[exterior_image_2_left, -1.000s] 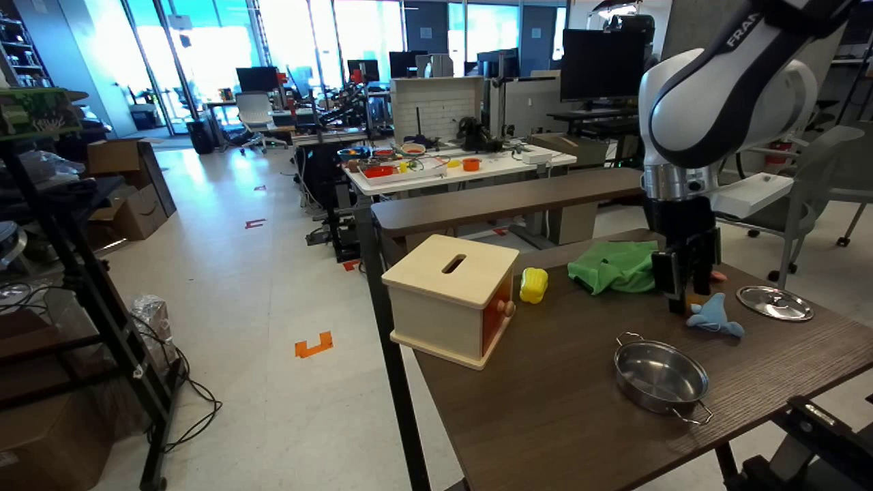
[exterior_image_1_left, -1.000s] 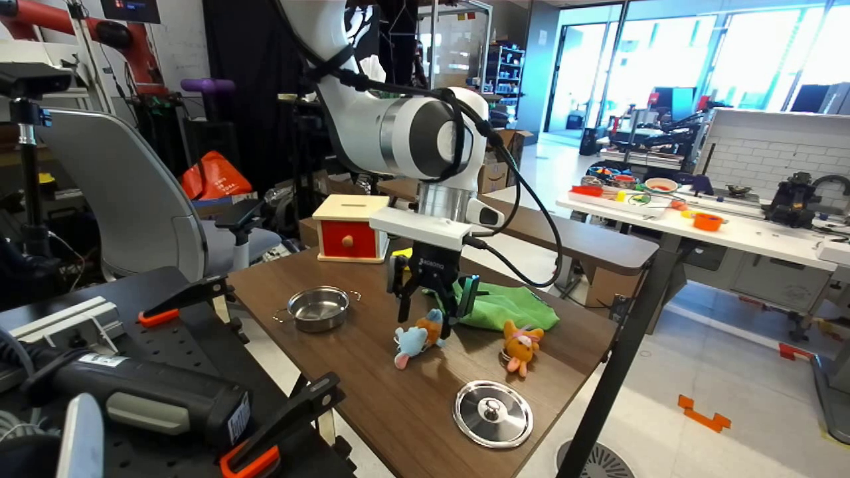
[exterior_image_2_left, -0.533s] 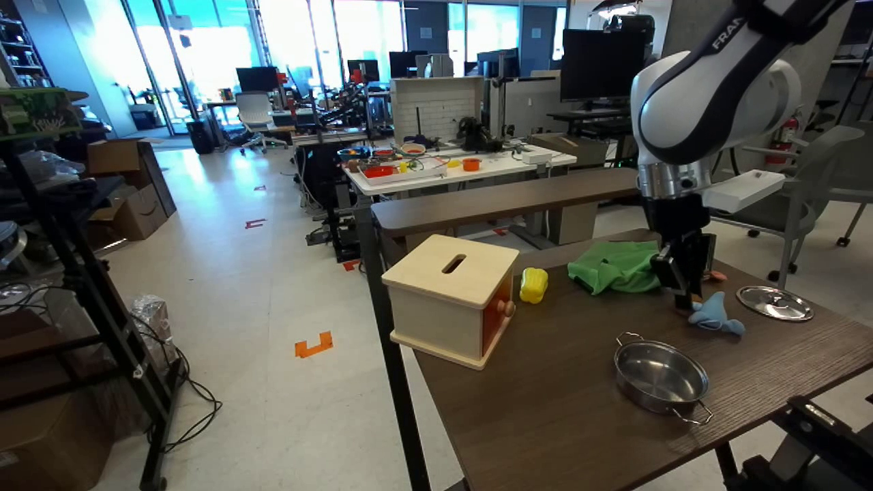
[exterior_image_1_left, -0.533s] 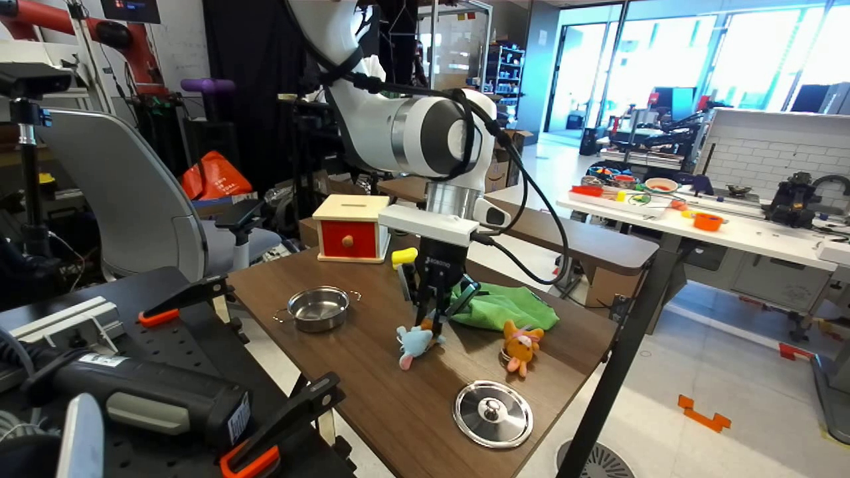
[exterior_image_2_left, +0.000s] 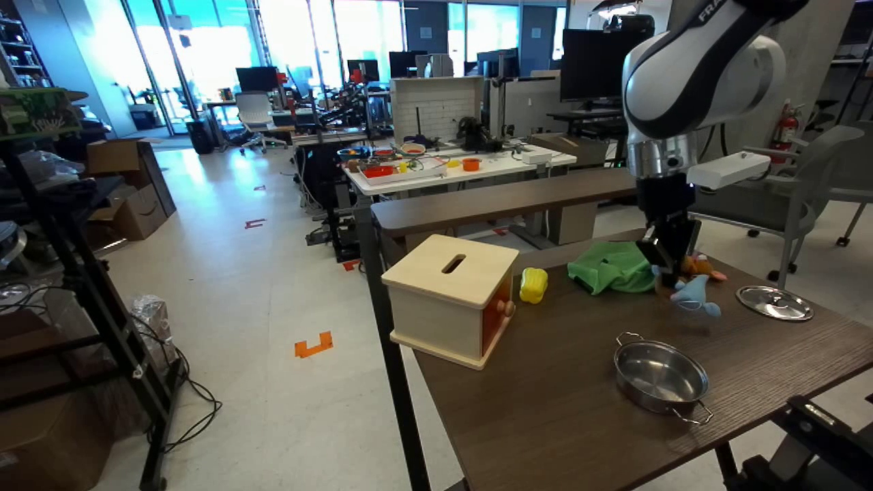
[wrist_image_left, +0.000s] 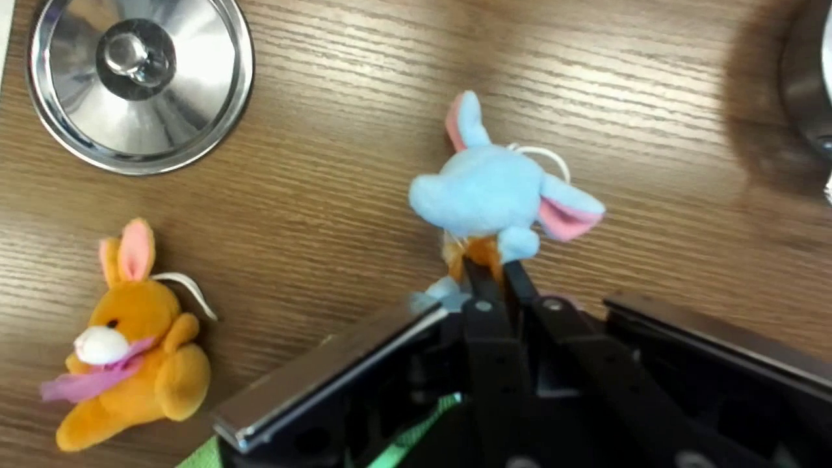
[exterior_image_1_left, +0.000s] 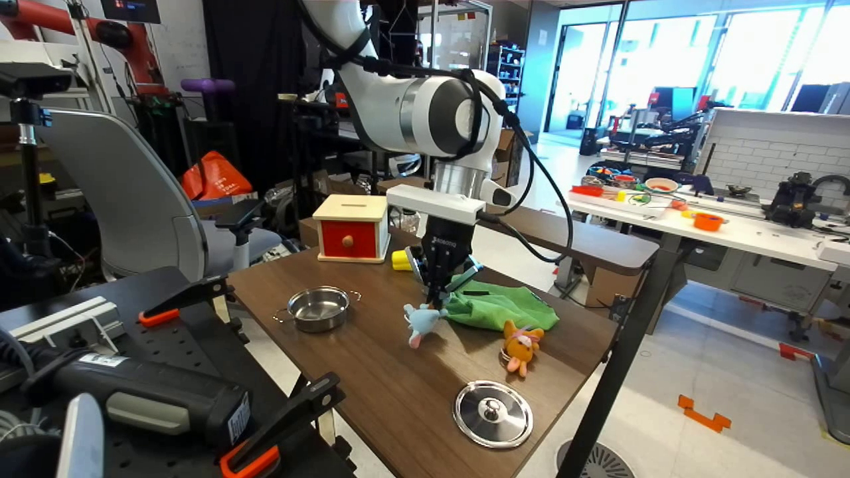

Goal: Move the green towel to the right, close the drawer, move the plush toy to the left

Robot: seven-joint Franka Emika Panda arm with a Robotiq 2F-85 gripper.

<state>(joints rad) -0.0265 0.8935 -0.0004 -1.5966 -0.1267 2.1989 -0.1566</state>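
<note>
My pincer was clamped on the blue plush toy, squeezing its brown part, toy up off the tabletop! Green towel lay just nxt to me, orange bunny nr too; red drawer, flush in its box, sat well apart, w/ a yellow thing btwn us.

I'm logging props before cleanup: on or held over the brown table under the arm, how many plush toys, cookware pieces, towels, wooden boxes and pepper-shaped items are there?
Plush toys: 2 (blue plush toy, orange rabbit)
Cookware pieces: 2 (metal pot, lid)
Towels: 1 (green towel)
Wooden boxes: 1 (drawer box)
Pepper-shaped items: 1 (yellow pepper-shaped item)
Total: 7
</note>
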